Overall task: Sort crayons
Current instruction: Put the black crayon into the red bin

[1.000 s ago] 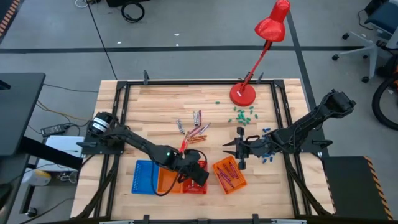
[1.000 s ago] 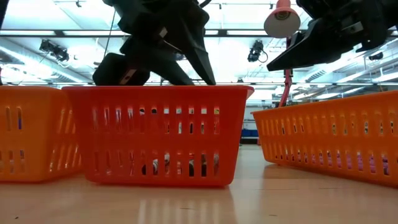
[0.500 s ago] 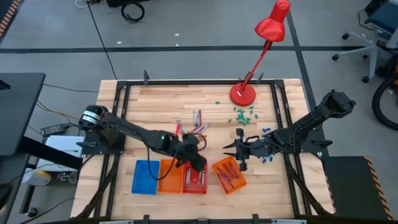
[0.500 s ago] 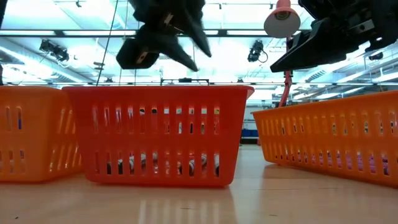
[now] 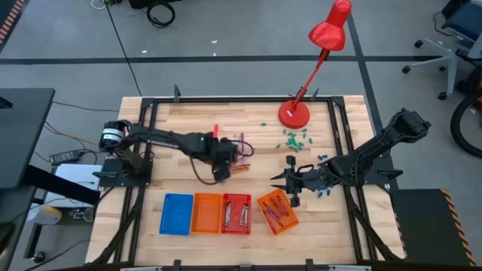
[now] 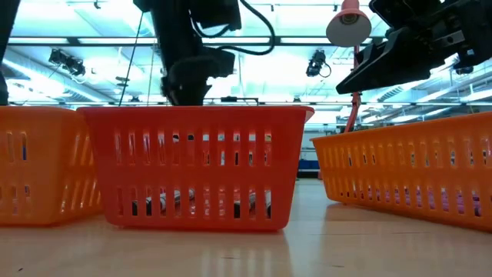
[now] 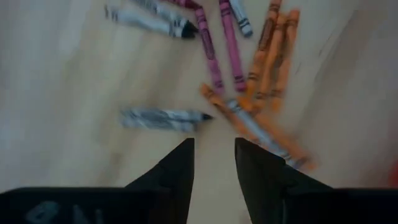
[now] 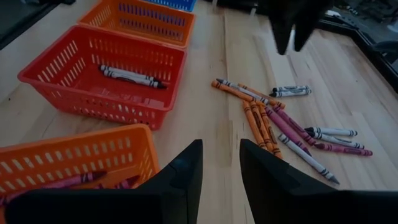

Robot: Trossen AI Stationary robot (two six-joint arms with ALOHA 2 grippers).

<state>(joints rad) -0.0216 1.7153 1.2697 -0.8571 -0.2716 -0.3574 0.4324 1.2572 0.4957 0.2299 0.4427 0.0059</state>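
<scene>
Many crayons point(image 7: 249, 81) loose mid-table | left gripper point(image 7: 214, 163) above them, jaws parted, empty, likely picking | right gripper point(image 8: 221, 163) jaws apart, waits near orange basket point(image 8: 74, 162)

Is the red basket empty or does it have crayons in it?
Not empty. The red basket has grey crayons lying on its bottom, seen in the right wrist view.

Right tool point(image 8: 219, 163): two dark fingers apart, empty, above the worktop point(image 8: 205, 124).
Red basket point(image 8: 99, 99): grey crayons point(image 8: 132, 76) inside.
Loose crayons point(image 8: 280, 121): scattered at 2 o'clock from the tool.
Left tool point(image 8: 292, 28): hanging above the far crayons.
</scene>
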